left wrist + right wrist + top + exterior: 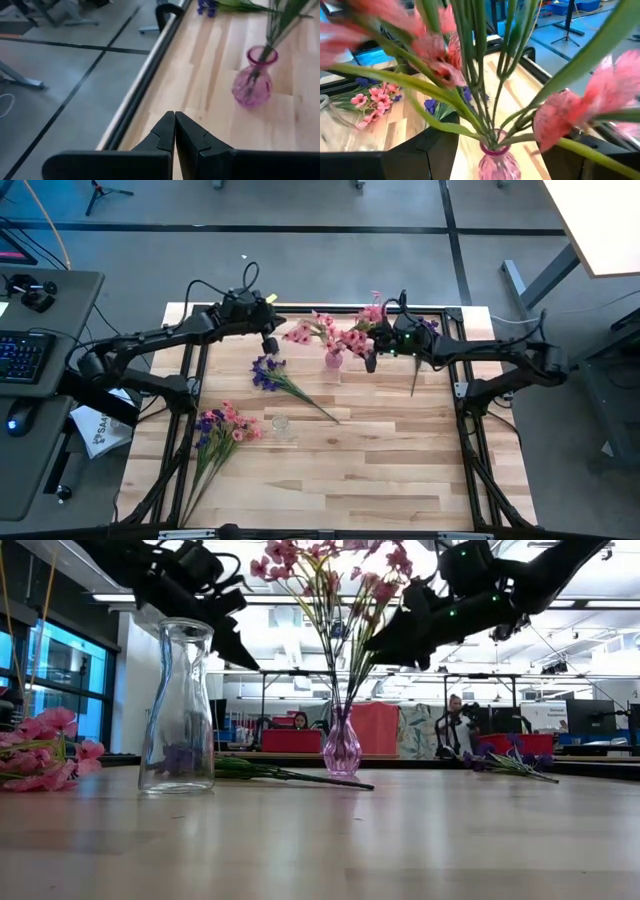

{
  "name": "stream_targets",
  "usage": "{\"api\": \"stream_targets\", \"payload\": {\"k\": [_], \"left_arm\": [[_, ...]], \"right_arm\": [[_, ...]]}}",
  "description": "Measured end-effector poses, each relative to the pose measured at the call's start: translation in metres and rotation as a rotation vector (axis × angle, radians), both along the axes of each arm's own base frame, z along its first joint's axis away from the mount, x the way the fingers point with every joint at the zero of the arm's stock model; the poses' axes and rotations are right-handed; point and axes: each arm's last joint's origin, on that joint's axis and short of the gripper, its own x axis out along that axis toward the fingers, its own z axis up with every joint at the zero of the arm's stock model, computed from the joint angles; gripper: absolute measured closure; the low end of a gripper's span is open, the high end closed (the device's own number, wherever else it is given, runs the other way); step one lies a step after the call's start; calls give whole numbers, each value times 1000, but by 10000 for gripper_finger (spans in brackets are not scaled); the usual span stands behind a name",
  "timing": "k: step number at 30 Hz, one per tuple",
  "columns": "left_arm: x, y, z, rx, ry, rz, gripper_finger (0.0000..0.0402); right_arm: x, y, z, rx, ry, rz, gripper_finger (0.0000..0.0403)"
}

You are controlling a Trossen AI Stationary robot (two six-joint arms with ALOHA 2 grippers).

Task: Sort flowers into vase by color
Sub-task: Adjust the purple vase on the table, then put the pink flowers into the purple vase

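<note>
A small pink glass vase (333, 359) stands near the table's far edge with several pink sprays (345, 335) upright in it. My right gripper (502, 145) is open beside it on its right side, one finger to each side of the vase neck (494, 149) and the stems, touching nothing that I can see. My left gripper (175, 134) is shut and empty, raised left of the vase (252, 85). A purple spray (270, 373) lies flat mid-table. A mixed pink and purple bunch (220, 425) lies near the left edge.
A clear glass vase (282, 425) stands upright mid-table, near the bunch; it looms large in the low view (180, 705). Another purple spray (424, 330) lies at the far right behind my right arm. A black frame rail (145, 80) borders the table. People sit in the room beyond.
</note>
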Motion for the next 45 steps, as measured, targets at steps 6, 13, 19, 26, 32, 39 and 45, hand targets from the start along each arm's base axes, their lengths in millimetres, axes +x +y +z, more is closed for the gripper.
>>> {"api": "stream_targets", "payload": {"k": [6, 13, 19, 26, 32, 39, 45], "left_arm": [[-6, 4, 4, 12, -11, 40, 402], [-7, 6, 4, 10, -11, 50, 401], [-7, 6, 4, 10, -11, 57, 402], [-6, 0, 1, -169, -78, 83, 401], [-13, -30, -9, -412, 63, 15, 402], [-20, -82, -12, -540, 232, 84, 402], [-28, -126, -9, -692, 284, 144, 402]], "right_arm": [[-14, -4, 4, 10, 56, -32, 160], [-26, -2, 11, 28, 86, -28, 160], [-37, 4, 21, 14, 89, -23, 160], [-63, 18, 28, 105, 170, -5, 160], [-86, 38, 35, 346, 169, 139, 160], [-91, 66, 27, 423, 314, 277, 160], [-82, 87, 23, 445, 363, 400, 160]]}}
